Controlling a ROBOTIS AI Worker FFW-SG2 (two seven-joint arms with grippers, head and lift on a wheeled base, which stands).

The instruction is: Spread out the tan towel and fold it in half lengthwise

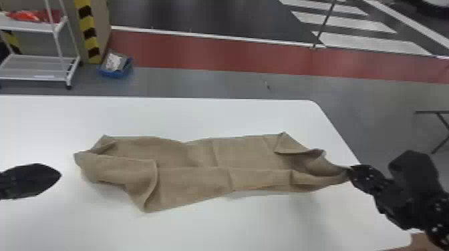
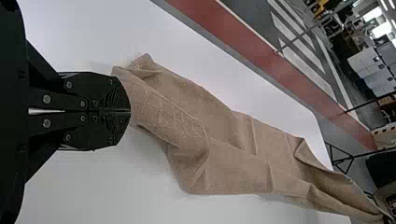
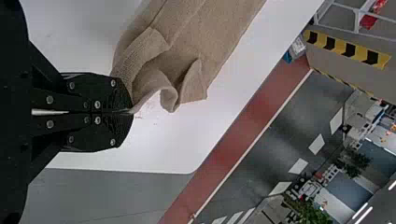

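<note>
Lying on table point(image 1: 200, 115), tan towel point(image 1: 197, 152), cart point(image 1: 36, 78) and blue bin point(image 1: 115, 74) beyond

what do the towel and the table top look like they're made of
The tan towel looks like matte woven cloth, probably cotton or similar: it bends in soft folds and its surface looks lightly textured up close. The table top seems to be smooth white laminate or plastic, going by its even colour and soft sheen, though painted board is possible.
</note>
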